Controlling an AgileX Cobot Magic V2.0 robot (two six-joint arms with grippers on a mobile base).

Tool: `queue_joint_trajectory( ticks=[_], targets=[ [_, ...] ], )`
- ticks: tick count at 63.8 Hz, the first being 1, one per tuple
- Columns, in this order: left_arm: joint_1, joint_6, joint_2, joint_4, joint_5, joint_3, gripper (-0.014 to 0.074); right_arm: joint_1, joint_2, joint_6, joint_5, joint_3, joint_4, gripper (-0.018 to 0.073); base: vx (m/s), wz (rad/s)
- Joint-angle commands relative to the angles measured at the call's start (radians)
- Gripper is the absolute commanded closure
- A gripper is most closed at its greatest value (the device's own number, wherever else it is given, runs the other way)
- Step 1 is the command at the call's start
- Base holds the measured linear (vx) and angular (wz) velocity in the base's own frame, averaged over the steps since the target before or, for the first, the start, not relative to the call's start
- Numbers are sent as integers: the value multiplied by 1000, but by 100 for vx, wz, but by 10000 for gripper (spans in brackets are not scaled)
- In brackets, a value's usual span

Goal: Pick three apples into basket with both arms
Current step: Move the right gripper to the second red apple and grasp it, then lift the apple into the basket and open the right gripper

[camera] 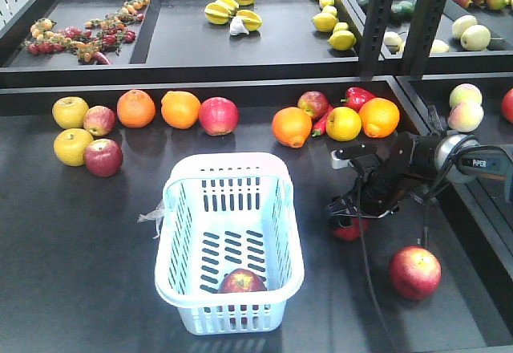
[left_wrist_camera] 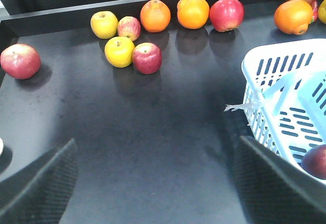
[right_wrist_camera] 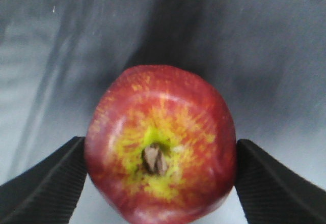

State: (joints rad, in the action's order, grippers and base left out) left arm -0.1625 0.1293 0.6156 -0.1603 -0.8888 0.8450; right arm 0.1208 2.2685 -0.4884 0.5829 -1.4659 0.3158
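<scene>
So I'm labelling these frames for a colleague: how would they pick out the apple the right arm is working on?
Start at the pale blue basket mid-table and look to its right, where the black right gripper reaches down. The red apple sits between its fingers, mostly hidden beneath them. Unlike the loose apple nearer the table's front edge, or the apple in the basket, it is flanked by fingers.

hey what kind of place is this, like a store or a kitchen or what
Most likely a mock grocery produce stand. Loose fruit lies along dark display shelves: oranges, yellow apples, starfruit on the upper tier. A pale shopping basket sits in front, while a robot's right claw holds a red apple.
</scene>
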Motion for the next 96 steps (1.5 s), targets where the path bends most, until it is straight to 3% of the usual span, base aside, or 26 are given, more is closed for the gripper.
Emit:
queue_joint_trajectory(
  ticks=[1,34,51,70,79,85,96],
  targets=[
    [3,12,5,-7,61,23,6,-2,-87,2,25,-25,5,278,0,0],
    [3,12,5,-7,61,23,6,-2,-337,60,258,-21,5,278,0,0],
    [3,12,5,-7,61,23,6,0,-541,56,219,179,8,278,0,0],
    [3,12,5,-7,61,23,6,16,-760,8,223,323,161,278,0,0],
    [3,12,5,-7,61,23,6,107,-818,0,226,324,170,278,0,0],
    [3,12,5,-7,61,23,6,209,-826,1,199,324,170,278,0,0],
    [3,12,5,-7,61,23,6,389,-786,4,28,324,166,278,0,0]
  ],
)
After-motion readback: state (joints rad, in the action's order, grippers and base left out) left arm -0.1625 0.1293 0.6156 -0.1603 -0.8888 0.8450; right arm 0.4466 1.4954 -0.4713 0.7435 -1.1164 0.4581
